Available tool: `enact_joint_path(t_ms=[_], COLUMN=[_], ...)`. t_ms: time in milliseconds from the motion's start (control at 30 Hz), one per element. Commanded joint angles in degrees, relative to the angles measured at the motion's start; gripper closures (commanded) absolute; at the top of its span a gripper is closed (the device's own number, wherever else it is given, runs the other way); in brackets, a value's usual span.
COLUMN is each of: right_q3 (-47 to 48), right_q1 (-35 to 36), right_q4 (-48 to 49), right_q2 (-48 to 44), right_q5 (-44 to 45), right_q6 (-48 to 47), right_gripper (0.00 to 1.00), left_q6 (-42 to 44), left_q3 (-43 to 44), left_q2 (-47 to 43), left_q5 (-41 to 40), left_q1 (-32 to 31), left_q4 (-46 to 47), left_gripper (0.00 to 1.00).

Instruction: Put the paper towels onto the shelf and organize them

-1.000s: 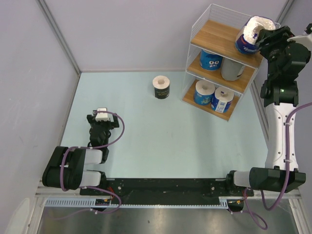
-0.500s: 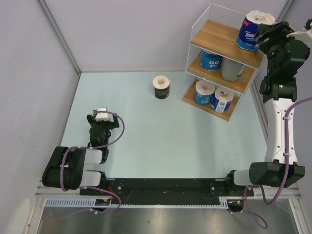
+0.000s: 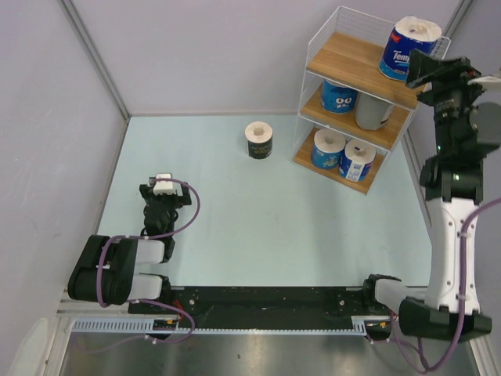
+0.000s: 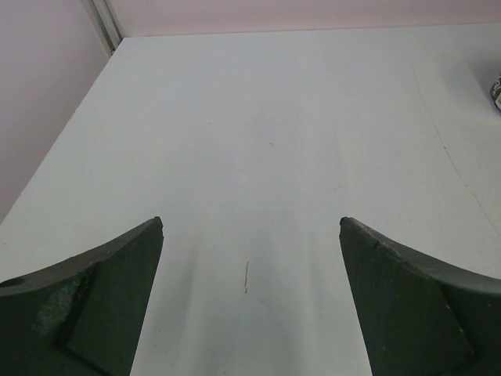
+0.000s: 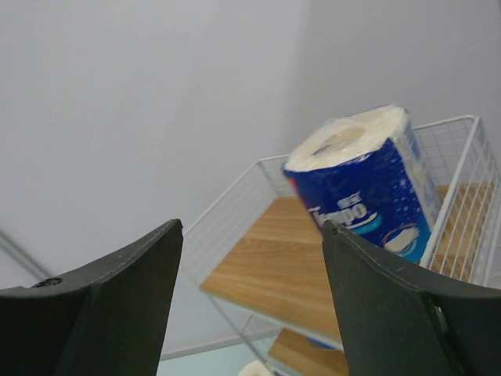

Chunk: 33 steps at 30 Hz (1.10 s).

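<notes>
The shelf (image 3: 344, 55) stands at the back right. A blue roll (image 3: 406, 49) stands upright on its top board, also in the right wrist view (image 5: 364, 184). A blue roll (image 3: 339, 95) and the grey roll (image 3: 373, 112) sit on the middle board. Two blue rolls (image 3: 328, 148) (image 3: 357, 160) sit on the bottom board. The black roll (image 3: 258, 139) stands on the table left of the shelf. My right gripper (image 3: 419, 70) is open and empty, raised just right of the top blue roll. My left gripper (image 3: 163, 188) is open and empty, low at the table's left.
Grey walls close the table at the left, back and right. The shelf's white wire frame (image 5: 235, 196) rises round the top board. The black roll's edge (image 4: 496, 90) shows at the right of the left wrist view.
My right gripper set the blue roll upright on the top board, let go of it and drew back to the right. The left arm has not moved.
</notes>
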Motion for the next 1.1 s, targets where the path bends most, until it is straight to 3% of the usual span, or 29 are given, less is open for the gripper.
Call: enact_joint_path(t_ms=[0, 267, 400, 533, 667, 733, 867, 1000, 1067], right_q3=[-3.76, -10.70, -11.14, -14.92, -18.87, -21.06, -22.48, -22.75, -23.01], right_q1=[-0.03, 0.06, 0.06, 0.15, 0.85, 0.85, 0.85, 1.11, 1.73], right_q4=[-1.17, -22.68, -32.72, -34.32, -33.27, -31.96, -32.91, -35.02, -36.43], right_q2=[-11.58, -20.31, -22.85, -24.52, -26.98, -28.48, -29.27, -29.63, -29.71], right_q5=[-7.13, -22.78, -25.16, -32.19, -32.73, -33.95, -34.67, -33.00, -31.60], right_q6=[2.95, -3.17, -7.15, -7.24, -6.10, -5.31, -5.92, -7.68, -8.55], right_gripper=[0.23, 0.19, 0.15, 0.15, 0.14, 0.14, 0.14, 0.14, 0.14], left_q6=[-1.22, -0.61, -1.31, -3.24, -14.27, -17.90, -27.40, -32.94, -38.03], left_q3=[0.96, -0.01, 2.09, 4.12, 7.45, 8.25, 12.46, 20.97, 23.27], left_q2=[0.42, -1.51, -10.82, -19.16, -26.91, -29.29, -27.54, -19.12, -13.05], left_q5=[-0.01, -0.80, -1.67, -1.58, -3.52, -3.09, 3.73, 17.44, 20.11], left_q1=[0.26, -0.09, -0.35, -0.79, -1.23, -1.23, -0.45, 1.58, 2.28], left_q4=[3.36, 3.64, -9.25, -19.38, -30.17, -30.21, -31.69, -30.30, -27.40], left_gripper=[0.00, 0.00, 0.00, 0.00, 0.00, 0.00, 0.00, 0.00, 0.00])
